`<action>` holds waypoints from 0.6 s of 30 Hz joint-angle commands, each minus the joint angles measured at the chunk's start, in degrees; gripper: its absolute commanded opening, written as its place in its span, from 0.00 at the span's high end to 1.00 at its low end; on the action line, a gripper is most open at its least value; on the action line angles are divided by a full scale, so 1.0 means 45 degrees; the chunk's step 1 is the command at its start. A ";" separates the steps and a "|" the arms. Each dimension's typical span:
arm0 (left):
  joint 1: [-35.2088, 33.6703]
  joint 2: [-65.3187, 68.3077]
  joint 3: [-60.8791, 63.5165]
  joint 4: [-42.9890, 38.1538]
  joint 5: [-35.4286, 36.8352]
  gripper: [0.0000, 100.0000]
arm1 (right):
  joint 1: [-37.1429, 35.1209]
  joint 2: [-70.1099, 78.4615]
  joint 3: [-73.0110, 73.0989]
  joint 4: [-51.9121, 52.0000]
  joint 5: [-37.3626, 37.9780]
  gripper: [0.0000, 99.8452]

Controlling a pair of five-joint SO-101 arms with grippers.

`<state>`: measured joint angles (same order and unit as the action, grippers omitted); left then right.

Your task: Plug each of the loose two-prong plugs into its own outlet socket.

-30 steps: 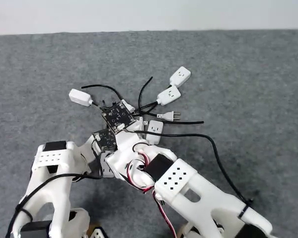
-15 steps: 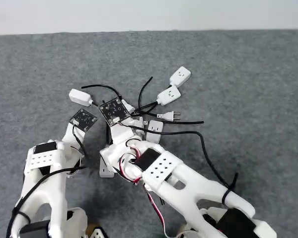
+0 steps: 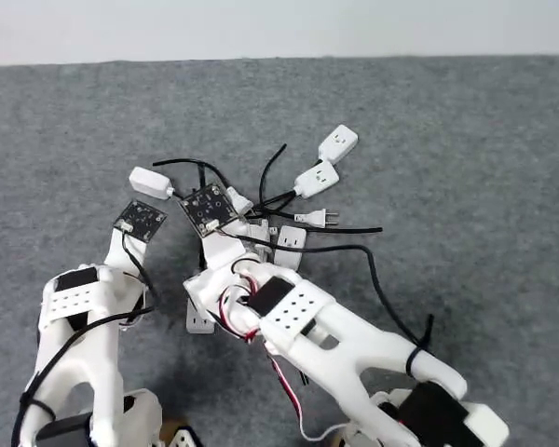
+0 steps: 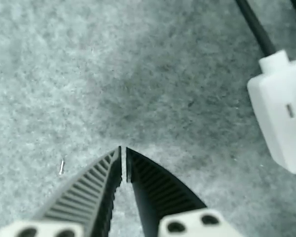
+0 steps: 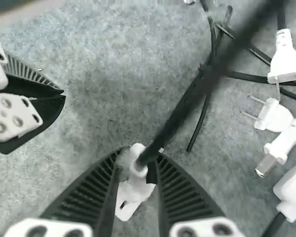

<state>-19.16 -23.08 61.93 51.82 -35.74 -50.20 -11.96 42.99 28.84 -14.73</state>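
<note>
Swinging apart from the right arm over the last second, the left arm now sits with its left gripper (image 4: 122,154) near a white outlet socket (image 4: 285,123), jaws almost touching and holding nothing. That socket lies flat on the grey table (image 3: 484,140), slots facing up and vacant, its long axis running toward the tangle of cords. The right gripper (image 5: 136,170) is near the socket on its cord-end side, clamped round a white two-prong plug (image 5: 129,195) whose black cord (image 5: 187,103) trails off toward the other loose plugs (image 5: 285,59); its prongs are hidden. Of the two, the right gripper is nearer the socket; the left is probably there to steady it.
</note>
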 commanded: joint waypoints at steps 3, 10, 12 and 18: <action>-0.0098 -0.0332 -0.0772 -0.0234 0.0176 0.99 | 0.0029 0.0244 -0.0918 -0.0186 0.0176 0.99; -0.0078 -0.0313 -0.0752 -0.0410 0.0176 0.99 | 0.0068 -0.0010 -0.1133 -0.0049 0.0117 0.99; -0.0059 -0.0313 -0.0752 -0.0430 0.0176 0.99 | 0.0068 -0.0322 -0.1172 0.0557 0.0117 0.99; -0.0078 -0.0215 -0.0772 -0.0469 0.0195 0.99 | 0.1397 -0.1143 -0.1211 0.3702 -0.0176 0.99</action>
<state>-19.16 -23.08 61.93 50.95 -35.74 -48.26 -13.63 42.11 39.47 -14.81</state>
